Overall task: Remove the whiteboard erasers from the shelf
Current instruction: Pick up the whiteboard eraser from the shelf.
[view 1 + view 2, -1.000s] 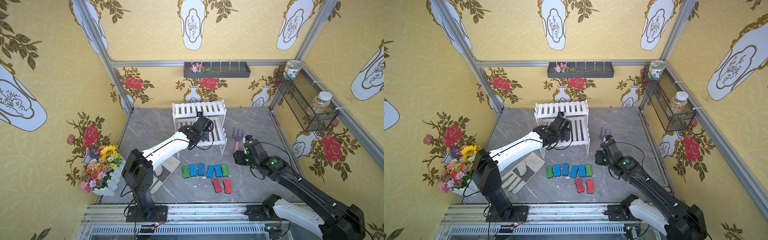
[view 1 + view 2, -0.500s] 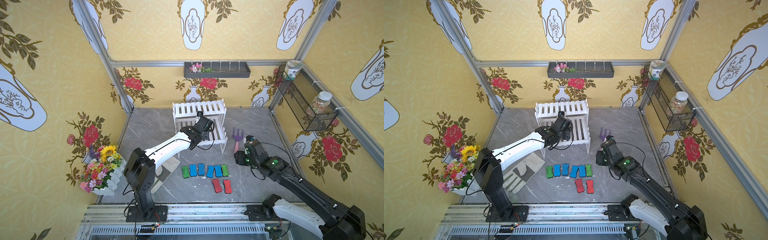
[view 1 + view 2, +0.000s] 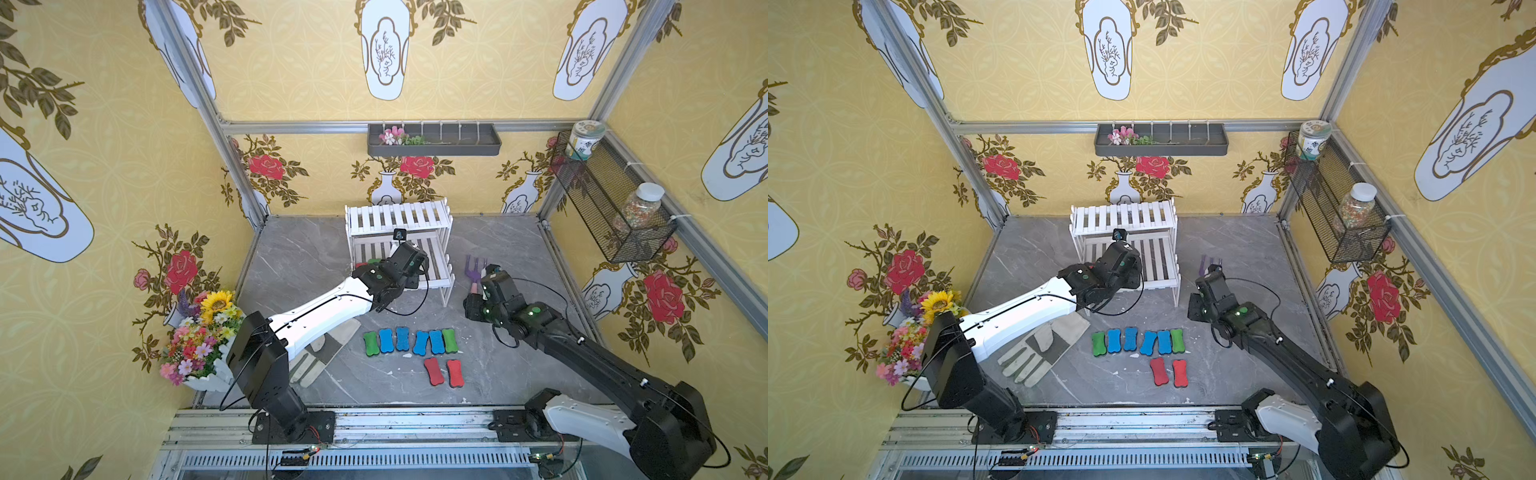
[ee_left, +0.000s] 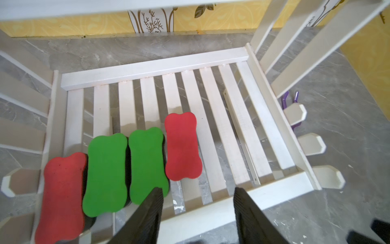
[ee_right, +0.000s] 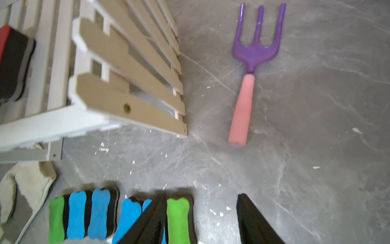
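The white shelf (image 3: 399, 218) keeps a row of whiteboard erasers on its lower tier (image 4: 154, 67): red (image 4: 61, 196), green (image 4: 105, 173), green (image 4: 147, 162), red (image 4: 181, 145). My left gripper (image 4: 197, 190) is open and empty above the tier's front rail, one finger (image 4: 152, 209) over the second green eraser's near end. Several more erasers lie on the floor: a blue and green row (image 3: 409, 341) and two red ones (image 3: 444, 372). My right gripper (image 5: 201, 196) hangs open and empty above the floor beside the row's end green eraser (image 5: 178, 219).
A purple garden fork (image 5: 253, 55) with a pink handle lies on the floor right of the shelf. A work glove (image 3: 1038, 353) lies under the left arm. A flower pot (image 3: 199, 336) stands at the left wall. A mesh basket (image 3: 611, 208) with jars hangs on the right wall.
The left arm has shifted slightly at the shelf's front. The right arm has hardly moved. The erasers on the floor lie as before.
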